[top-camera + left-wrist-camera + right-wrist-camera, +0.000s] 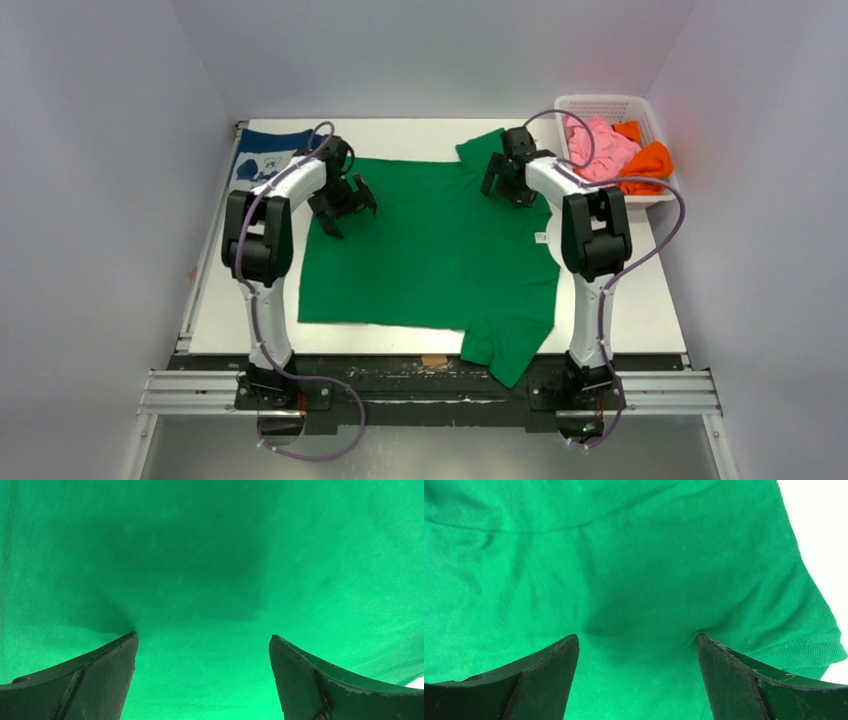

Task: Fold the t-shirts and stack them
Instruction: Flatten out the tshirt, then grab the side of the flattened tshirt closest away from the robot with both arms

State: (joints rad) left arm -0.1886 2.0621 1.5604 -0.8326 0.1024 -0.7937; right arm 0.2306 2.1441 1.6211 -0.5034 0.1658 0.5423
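White table [640,310], green t-shirt [440,255], seemingly flat

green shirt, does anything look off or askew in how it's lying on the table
Mostly flat, but the green t-shirt is not fully on the table: its near sleeve droops over the front edge onto the dark rail. Light creases show in the cloth in the right wrist view.

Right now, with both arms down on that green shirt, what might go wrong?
1. One sleeve of the green t-shirt hangs off the front of the table; a pull could drag or bunch it.
2. The left fingers and right fingers are spread wide on flat cloth, so they may pinch only one layer.
3. The navy t-shirt lies close by the left fingers and could get nudged.
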